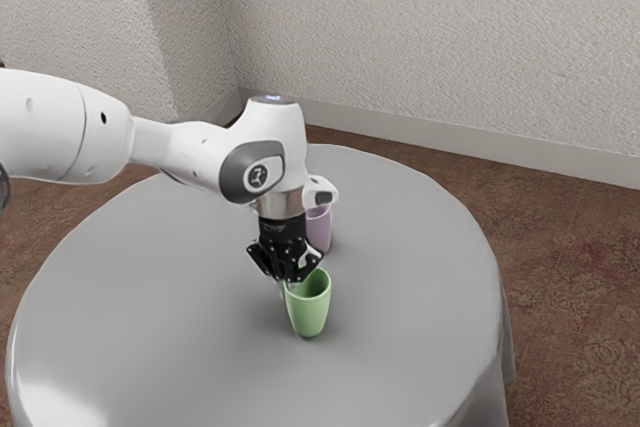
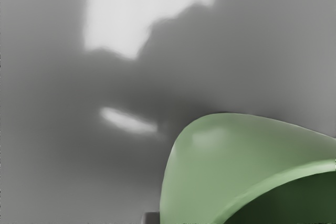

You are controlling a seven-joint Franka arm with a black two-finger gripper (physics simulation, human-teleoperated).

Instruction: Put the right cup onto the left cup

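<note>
Cup (image 1: 309,315), pale green, tapered, mouth upward: close below the gripper (image 1: 287,284), nearer the exterior camera than its companion; judged the right cup of the task. Whether its base bears on the worktop (image 1: 170,317) or is slightly raised, not certain. Second cup (image 1: 319,228), lilac, partly hidden behind the robot hand: stands on the worktop, well apart from the green one; judged the left cup and intended receiver. Worktop: round, covered in plain grey cloth. Robot arm (image 1: 180,152), white: enters from the exterior view's left, hand lowered to the green rim. Jaws: at that rim; whether released or clenched on the wall, cannot be told. Progress, as judged: approach made, grasp unconfirmed, stacking not done. Outstanding: secure hold on the green cup, lift above the lilac rim, carriage across, centring over the mouth, lowering, release. Hazard, as judged: an off-centre hold on one side of the rim may let the cup tilt, catching the lilac edge instead of nesting.
</note>
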